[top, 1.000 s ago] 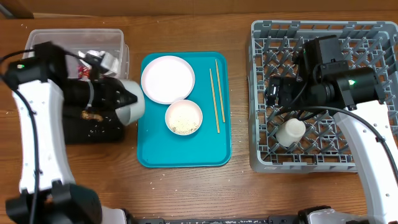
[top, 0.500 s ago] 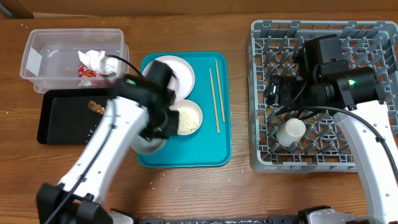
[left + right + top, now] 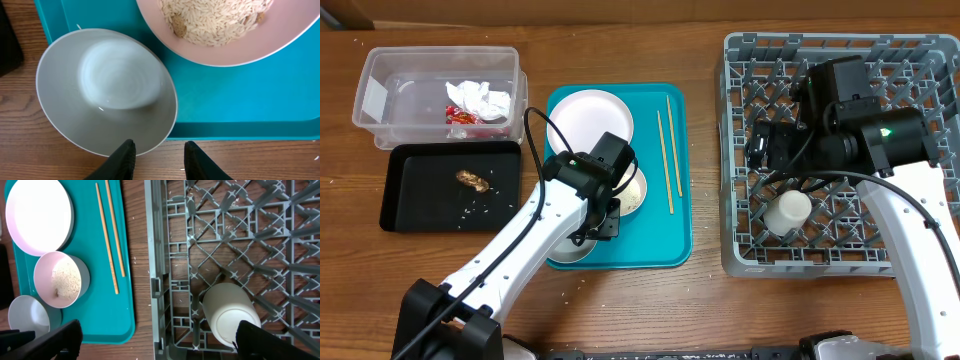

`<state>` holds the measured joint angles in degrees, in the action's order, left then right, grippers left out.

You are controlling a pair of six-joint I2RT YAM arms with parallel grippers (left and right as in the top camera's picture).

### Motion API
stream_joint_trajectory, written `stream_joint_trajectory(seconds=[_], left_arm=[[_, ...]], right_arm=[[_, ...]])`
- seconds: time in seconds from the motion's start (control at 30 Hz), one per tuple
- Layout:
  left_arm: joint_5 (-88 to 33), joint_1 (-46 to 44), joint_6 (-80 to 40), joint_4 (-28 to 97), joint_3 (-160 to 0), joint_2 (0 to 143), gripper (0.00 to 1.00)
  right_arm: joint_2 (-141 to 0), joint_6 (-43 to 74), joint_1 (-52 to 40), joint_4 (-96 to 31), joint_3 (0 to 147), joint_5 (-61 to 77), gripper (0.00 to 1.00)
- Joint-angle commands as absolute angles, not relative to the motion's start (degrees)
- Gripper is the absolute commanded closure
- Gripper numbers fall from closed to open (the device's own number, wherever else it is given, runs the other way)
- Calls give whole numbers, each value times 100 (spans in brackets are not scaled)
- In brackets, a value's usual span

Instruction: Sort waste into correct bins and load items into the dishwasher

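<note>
The greyish bowl (image 3: 107,95) sits upright on the front left corner of the teal tray (image 3: 660,245), overhanging its edge. My left gripper (image 3: 160,152) is open just in front of the bowl's rim, and it also shows in the overhead view (image 3: 595,232). A white bowl (image 3: 225,30) holding rice crumbs and brown scraps stands beside it. The white plate (image 3: 588,122) and two chopsticks (image 3: 666,150) lie on the tray. My right gripper (image 3: 160,337) is open wide above the dish rack (image 3: 920,60), over the small white cup (image 3: 230,312) lying there.
The clear tub (image 3: 390,80) at the back left holds the white tissue (image 3: 475,95) and the red wrapper (image 3: 460,115). The black tray (image 3: 410,200) in front of it holds a brown scrap (image 3: 472,179) and crumbs. Crumbs are scattered on the wooden table.
My left arm has swung from over the black tray to the teal tray's front left corner, carrying the greyish bowl, which now rests there. The right arm has not moved.
</note>
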<state>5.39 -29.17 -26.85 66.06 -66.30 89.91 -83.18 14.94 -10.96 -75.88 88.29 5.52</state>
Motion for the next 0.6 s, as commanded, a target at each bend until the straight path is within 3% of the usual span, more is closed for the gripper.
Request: stream_joint_trajectory(seconds=[0.0,0.23,0.57], left_arm=[[480,-2932,-2290,6604,-7002,8978,65],[311,-3223,-1129,6119,-7754,9008,52],[392,-3760,-679,5212,-7736,10398,59]], right_arm=[[-8318,1450,-1081,-7550,8923,502,0],[-8318,1452,-1081,-7553,8923,502,0],[-8318,1450,-1081,-7588,8923,499,0]])
